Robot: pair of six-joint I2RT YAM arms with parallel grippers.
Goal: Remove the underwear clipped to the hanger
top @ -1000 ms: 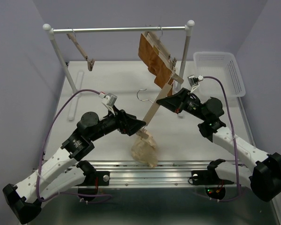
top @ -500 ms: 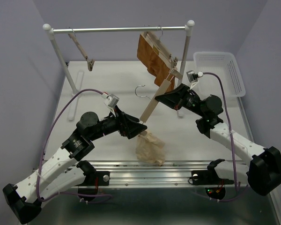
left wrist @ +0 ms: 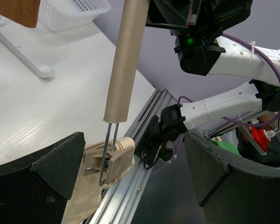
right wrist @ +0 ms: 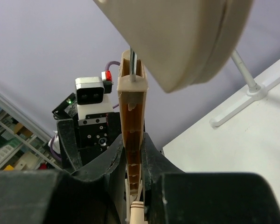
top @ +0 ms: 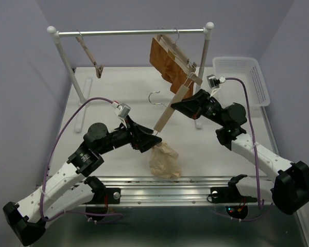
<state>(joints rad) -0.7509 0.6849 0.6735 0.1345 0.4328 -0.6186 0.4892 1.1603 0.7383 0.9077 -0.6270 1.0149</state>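
The right hand (top: 175,105) is closed on the middle of the hanger (top: 167,114), holding it slanted above the surface (top: 118,98); the left hand (left wrist: 133,154) is open, the lower clip (left wrist: 113,161) between its fingers (left wrist: 37,177) and the underwear (top: 164,162) hanging just below. If the left hand closes off-centre, it may knock the clip aside rather than open it, or wrench the hanger from the right hand

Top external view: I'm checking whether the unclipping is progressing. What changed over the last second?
The right gripper, shut on the hanger, drew it slightly toward the rack. The underwear, still clipped, shifted slightly right. The left gripper, open, stayed at the lower clip.
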